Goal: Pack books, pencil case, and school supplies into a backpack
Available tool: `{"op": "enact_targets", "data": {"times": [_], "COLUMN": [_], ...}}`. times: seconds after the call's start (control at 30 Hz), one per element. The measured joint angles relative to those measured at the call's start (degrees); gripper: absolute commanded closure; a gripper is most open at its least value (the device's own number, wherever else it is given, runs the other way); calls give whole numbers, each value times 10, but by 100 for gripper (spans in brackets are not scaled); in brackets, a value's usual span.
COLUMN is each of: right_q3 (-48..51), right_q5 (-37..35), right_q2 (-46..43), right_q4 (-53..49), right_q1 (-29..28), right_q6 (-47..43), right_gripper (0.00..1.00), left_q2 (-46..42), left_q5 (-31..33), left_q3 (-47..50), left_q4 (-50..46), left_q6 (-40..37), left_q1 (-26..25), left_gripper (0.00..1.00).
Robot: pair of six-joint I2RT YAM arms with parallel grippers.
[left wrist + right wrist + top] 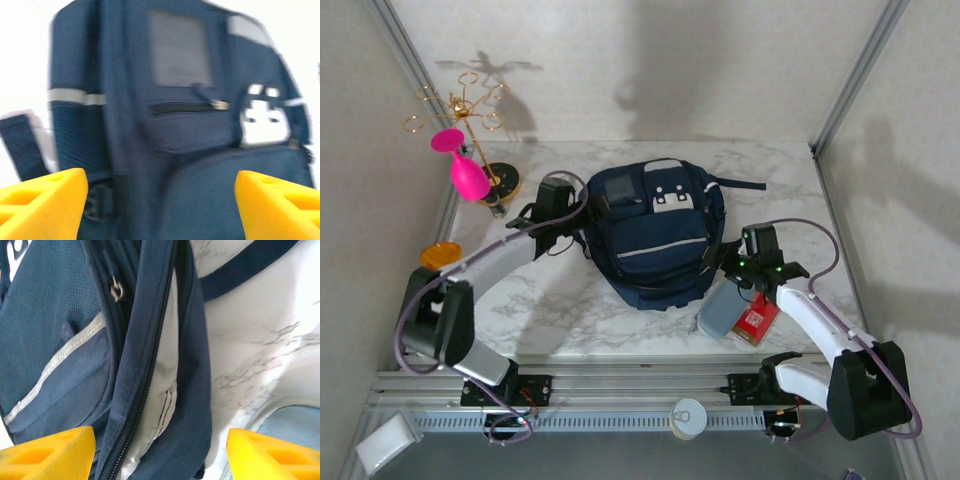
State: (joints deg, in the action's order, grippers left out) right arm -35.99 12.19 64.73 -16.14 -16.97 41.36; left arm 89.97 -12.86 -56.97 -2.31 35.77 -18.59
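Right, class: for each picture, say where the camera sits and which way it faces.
Top external: above and behind, looking down at the table; left arm and right arm flank the backpack.
Left wrist: faces the backpack's front pockets; its yellow fingers at the bottom corners.
Right wrist: looks along the backpack's zip side, pencil case lower right; yellow fingers below.
Shared: backpack in all; pencil case in top and right wrist.

Table centre is occupied by the backpack (655, 240). Open marble (550, 310) is seen near-left of it. Near-right is blocked by pencil case (717, 312) and red pack (758, 320); far-left by a pink goblet (470, 180).
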Motion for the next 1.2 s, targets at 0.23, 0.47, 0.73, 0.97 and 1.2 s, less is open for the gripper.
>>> {"op": "enact_targets", "data": {"times": [0.23,0.47,0.73,0.97,1.2], "right_q3": [7,33,38,-42,-276], "right_q5": [33,46,70,79,69], "right_q2": [36,41,91,217,391], "right_q4": [47,74,132,149,127], "right_q1": [-2,-5,-5,14,52], "right_q6": [12,25,34,26,-29], "right_gripper": [28,28,27,27,25], "left_q2": [150,198,201,121,-21], "left_q5": [-2,-17,-41,-25,34], "left_q3": [-26,-43,-20,79,229], "left_q4": [37,103,183,227,259], "left_q6": [3,27,67,111,213], "left_q1": [26,33,36,42,-15], "left_gripper": [34,62,100,100,100]}}
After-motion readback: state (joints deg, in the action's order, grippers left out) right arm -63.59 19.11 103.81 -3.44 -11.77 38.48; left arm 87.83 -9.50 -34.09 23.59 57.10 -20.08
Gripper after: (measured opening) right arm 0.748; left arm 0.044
